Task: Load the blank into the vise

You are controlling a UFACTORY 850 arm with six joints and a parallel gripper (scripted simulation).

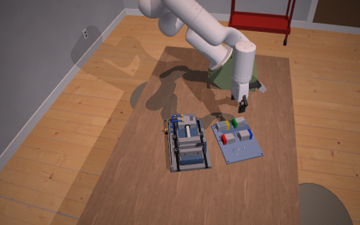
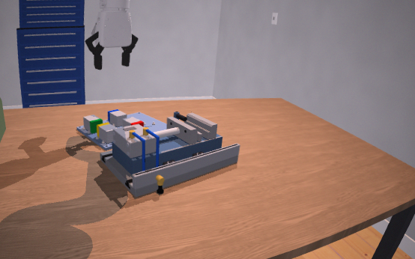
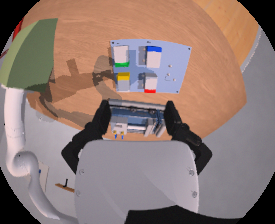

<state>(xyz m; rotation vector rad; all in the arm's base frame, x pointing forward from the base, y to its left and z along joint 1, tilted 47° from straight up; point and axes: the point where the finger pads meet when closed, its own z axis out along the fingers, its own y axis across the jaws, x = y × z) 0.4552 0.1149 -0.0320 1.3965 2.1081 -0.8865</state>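
The yellow-ended blank (image 1: 221, 126) (image 2: 106, 134) (image 3: 123, 86) lies on the infeed plate (image 1: 248, 152) (image 2: 142, 117) (image 3: 180, 57), at its corner near the vise's hose end. Its yellow end faces the green-ended blank. My gripper (image 1: 242, 107) (image 2: 111, 66) (image 3: 137, 106) is open and empty, high above the table. In the vise, the fixed jaw (image 1: 192, 153) (image 2: 202, 125) and the moving jaw (image 1: 190, 141) (image 2: 181, 131) stand apart with no blank seen between them. The dark work stop (image 1: 201, 144) (image 2: 180, 116) is at the jaws' plate-side end. The low bars are hidden.
The green-ended (image 1: 240, 122) (image 3: 121, 54), red-ended (image 1: 230, 139) (image 3: 151, 81) and blue-ended (image 1: 244, 135) (image 2: 117, 118) blanks lie on the infeed plate. The hose block (image 1: 186, 121) (image 2: 135, 144) stands at the vise's end nearer the arm base, with blue hoses. A long rail (image 2: 187, 170) flanks the vise.
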